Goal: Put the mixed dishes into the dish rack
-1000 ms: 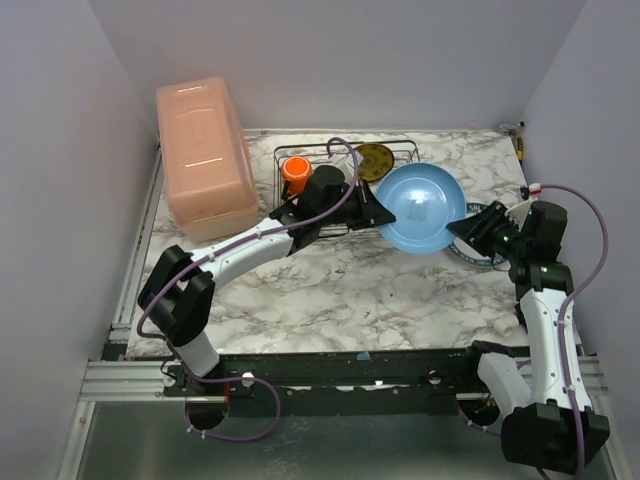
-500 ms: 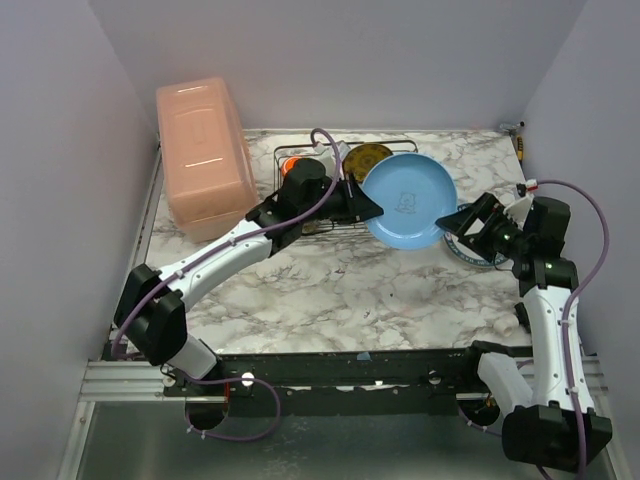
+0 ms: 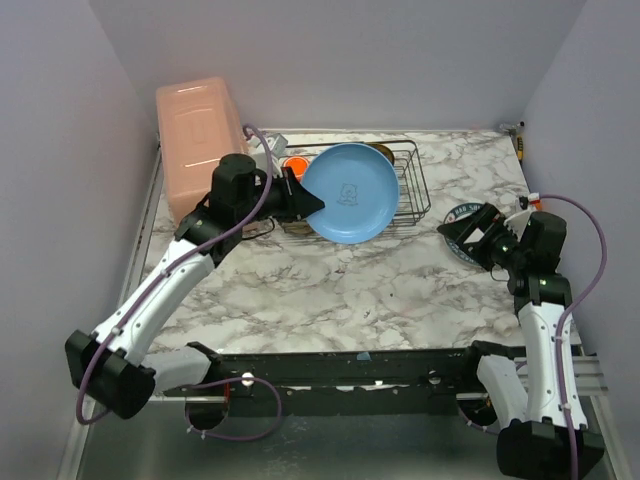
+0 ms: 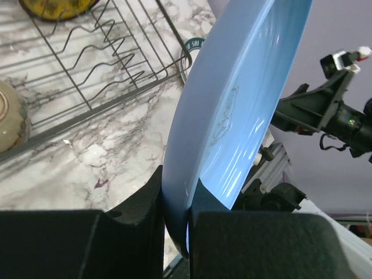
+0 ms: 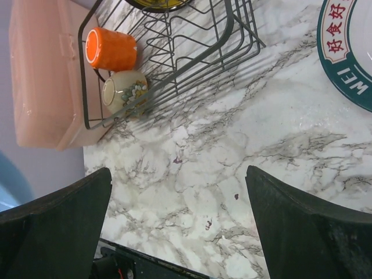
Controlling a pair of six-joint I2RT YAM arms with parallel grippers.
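The left gripper (image 3: pixel 303 203) is clamped on the rim of the light-blue plate (image 3: pixel 350 193), holding it roughly flat in the air at the front of the black wire dish rack (image 3: pixel 418 190). Inside the rack, the orange mug (image 5: pixel 110 49) and small bowl (image 5: pixel 124 90) take the left end and the yellow-brown plate (image 4: pixel 55 7) the back; the slot wires between them stand free. The right gripper (image 3: pixel 468 235), spread wide and holding nothing, hovers by the teal-rimmed white plate (image 5: pixel 343 58), which lies flat on the marble table (image 3: pixel 330 290). A pink lidded box (image 3: pixel 200 130) flanks the rack's left.
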